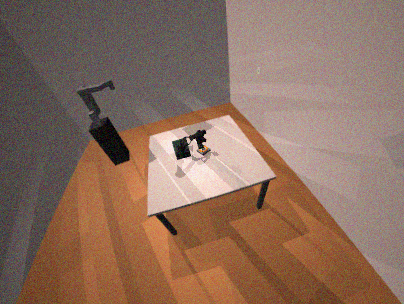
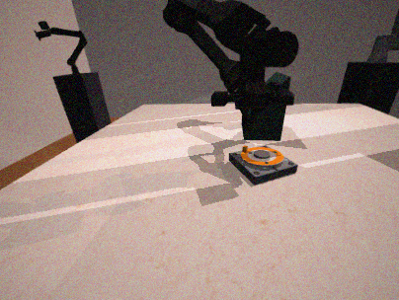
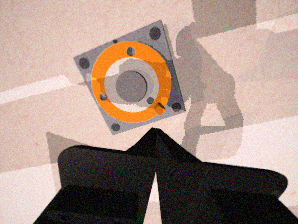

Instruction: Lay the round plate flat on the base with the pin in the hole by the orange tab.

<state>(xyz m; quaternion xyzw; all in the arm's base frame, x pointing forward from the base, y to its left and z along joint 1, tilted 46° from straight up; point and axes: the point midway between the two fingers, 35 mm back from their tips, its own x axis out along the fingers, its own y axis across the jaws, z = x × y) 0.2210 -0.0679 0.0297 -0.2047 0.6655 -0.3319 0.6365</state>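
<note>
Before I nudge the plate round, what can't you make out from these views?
- Pin in the base: not made out in any view; the orange plate may cover it.
- Orange tab: a small nub in the exterior view; its hole is too small to single out.
- Shut gripper: the wrist view cannot show its height over the plate.
- Top view: plate and base too small and grainy.

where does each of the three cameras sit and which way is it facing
Top: high in a room corner, looking down at the whole table; the arm shows small.
Exterior: low at the table's edge, looking across at the orange plate on its base; the arm's base and bent links show.
Wrist: on the arm, looking down at the plate; only the shut gripper shows.
Exterior and wrist both show plate, base and post.
</note>
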